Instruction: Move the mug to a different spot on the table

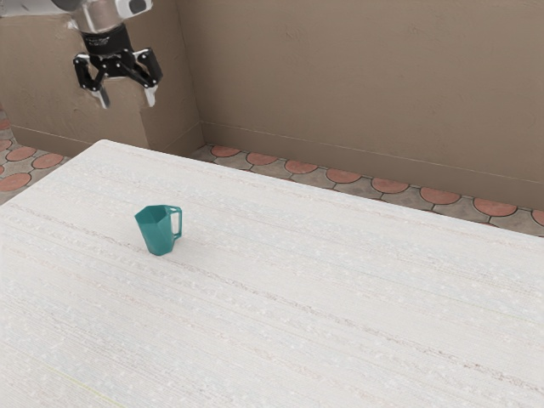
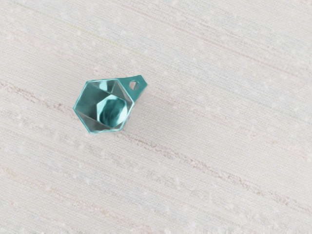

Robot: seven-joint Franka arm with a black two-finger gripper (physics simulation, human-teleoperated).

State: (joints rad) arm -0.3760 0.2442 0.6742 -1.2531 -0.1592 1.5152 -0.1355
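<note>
light: bright, even | shadow: faint, soft beside mug [image 1: 159,229] | glare: glints inside mug

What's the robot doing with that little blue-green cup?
The robot is meant to move the mug to a new spot, but it has not picked it up yet. Its gripper hangs high above the table, open and holding nothing. The mug stands upright on the table, with its handle toward the exterior view's right. Nothing is touching it.
</note>
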